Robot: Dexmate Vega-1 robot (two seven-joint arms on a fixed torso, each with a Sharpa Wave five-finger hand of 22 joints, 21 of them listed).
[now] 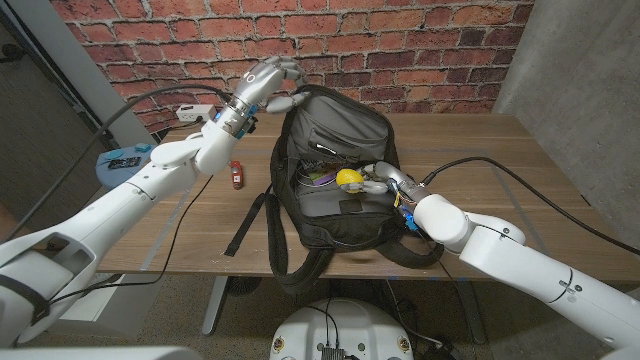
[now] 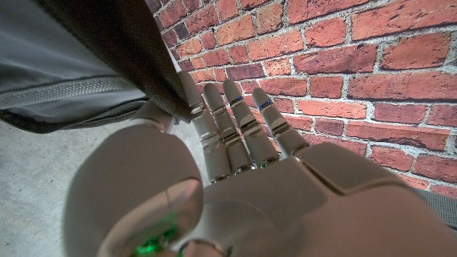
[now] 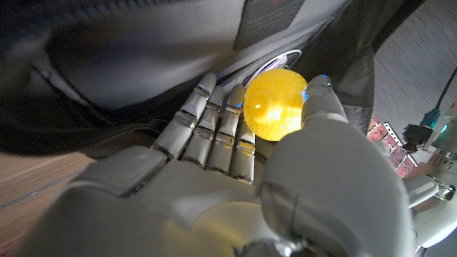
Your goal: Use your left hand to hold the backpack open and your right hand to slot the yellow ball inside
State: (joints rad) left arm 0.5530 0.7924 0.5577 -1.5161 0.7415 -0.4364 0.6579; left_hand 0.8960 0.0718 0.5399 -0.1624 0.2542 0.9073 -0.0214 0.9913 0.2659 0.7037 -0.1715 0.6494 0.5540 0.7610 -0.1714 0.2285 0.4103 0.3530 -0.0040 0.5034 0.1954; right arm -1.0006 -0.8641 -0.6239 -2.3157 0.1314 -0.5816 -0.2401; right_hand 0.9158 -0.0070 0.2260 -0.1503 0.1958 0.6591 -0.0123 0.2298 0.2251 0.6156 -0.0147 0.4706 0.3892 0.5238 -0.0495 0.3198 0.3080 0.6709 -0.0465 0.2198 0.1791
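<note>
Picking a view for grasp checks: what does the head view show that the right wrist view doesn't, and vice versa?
Head view alone: the left hand gripping the backpack's top flap against the brick wall, the wooden table, a small red bottle, loose straps. Right wrist view alone: close-up of the fingers and thumb cradling the ball, with a pocket label above. Both: the right hand holding the yellow ball at the backpack's opening.

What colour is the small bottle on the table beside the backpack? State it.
Red, with a bright red cap: the small bottle shows best in the head view.
</note>
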